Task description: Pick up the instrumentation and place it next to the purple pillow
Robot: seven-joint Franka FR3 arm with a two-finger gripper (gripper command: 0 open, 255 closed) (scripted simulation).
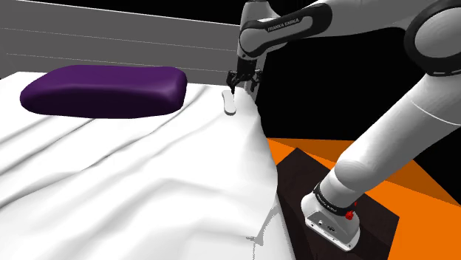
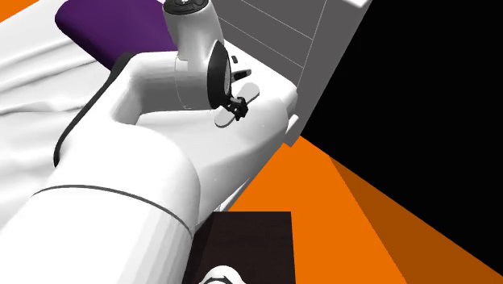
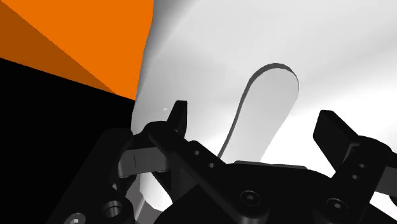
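The instrumentation (image 1: 230, 103) is a small white elongated piece lying on the white bed sheet (image 1: 133, 170), close to the bed's corner at the shoulder view's right. My gripper (image 1: 242, 80) hangs just above it, pointing down. In the wrist view the gripper (image 3: 254, 113) is open, and the white piece (image 3: 270, 102) lies between the black fingers (image 3: 179, 118) with a gap on each side. The purple pillow (image 1: 103, 90) rests flat on the bed, to the shoulder view's left of the piece. The second exterior view has the pillow (image 2: 105, 24), the piece (image 2: 250, 91) and the gripper (image 2: 236, 105) behind my arm.
The sheet is rumpled, with folds running toward the front. The bed's edge drops off just beyond the piece to an orange floor (image 1: 295, 151). A grey panelled wall (image 1: 111, 48) stands behind the pillow. My dark stand (image 1: 295, 192) sits beside the bed. A black area lies beyond.
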